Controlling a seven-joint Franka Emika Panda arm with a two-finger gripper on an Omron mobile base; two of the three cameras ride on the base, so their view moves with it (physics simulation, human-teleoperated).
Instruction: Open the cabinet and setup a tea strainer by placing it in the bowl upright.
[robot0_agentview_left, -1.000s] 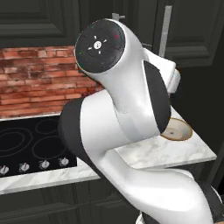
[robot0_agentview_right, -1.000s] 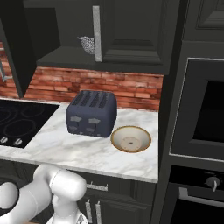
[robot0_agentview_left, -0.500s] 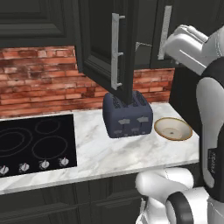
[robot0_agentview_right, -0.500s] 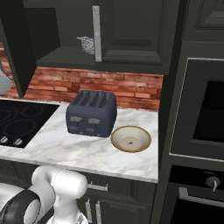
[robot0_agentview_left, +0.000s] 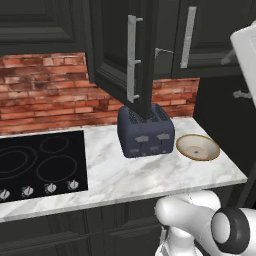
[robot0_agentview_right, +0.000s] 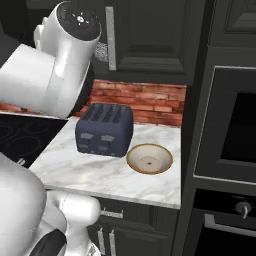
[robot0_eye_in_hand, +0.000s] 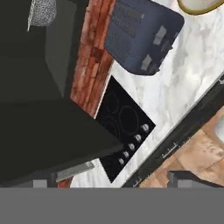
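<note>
One panelled door of the tall black cabinet (robot0_agentview_left: 120, 55) stands swung out, exposing the small silver mesh tea strainer (robot0_eye_in_hand: 42, 12) on its shelf above the dark toaster (robot0_agentview_left: 145, 131), while the shallow tan bowl (robot0_agentview_left: 198, 147) waits on the marble counter (robot0_agentview_left: 125, 175) and the gripper (robot0_eye_in_hand: 109, 181), fingers spread and empty, is free to reach in.

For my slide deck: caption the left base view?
Cabinet door open above toaster; empty bowl waits beside it.

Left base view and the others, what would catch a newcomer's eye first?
The cabinet door swung wide open above the dark blue toaster stands out first. Beside the toaster on the marble counter sits the tan bowl, with nothing in it. The silver tea strainer rests inside the cabinet.
</note>
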